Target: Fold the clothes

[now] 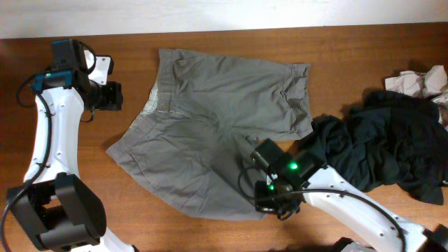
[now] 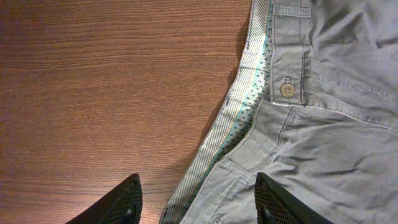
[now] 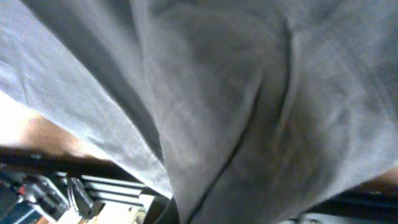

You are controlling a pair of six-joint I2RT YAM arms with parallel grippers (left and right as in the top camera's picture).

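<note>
The clothes are grey-olive shorts (image 1: 217, 133) spread flat on the wooden table, waistband to the left and legs to the right. My left gripper (image 1: 112, 94) hovers open beside the waistband. In the left wrist view it (image 2: 199, 208) straddles the striped waistband lining (image 2: 249, 112), with one fingertip (image 2: 124, 202) over bare wood and the button (image 2: 286, 89) further ahead. My right gripper (image 1: 264, 204) is at the hem of the near leg, shut on the shorts. Grey cloth (image 3: 236, 106) fills the right wrist view and hides the fingers.
A heap of black garments (image 1: 392, 143) lies at the right, touching the far leg's hem. A crumpled pale cloth (image 1: 420, 82) sits behind it. The table's back edge (image 1: 224, 29) runs along the top.
</note>
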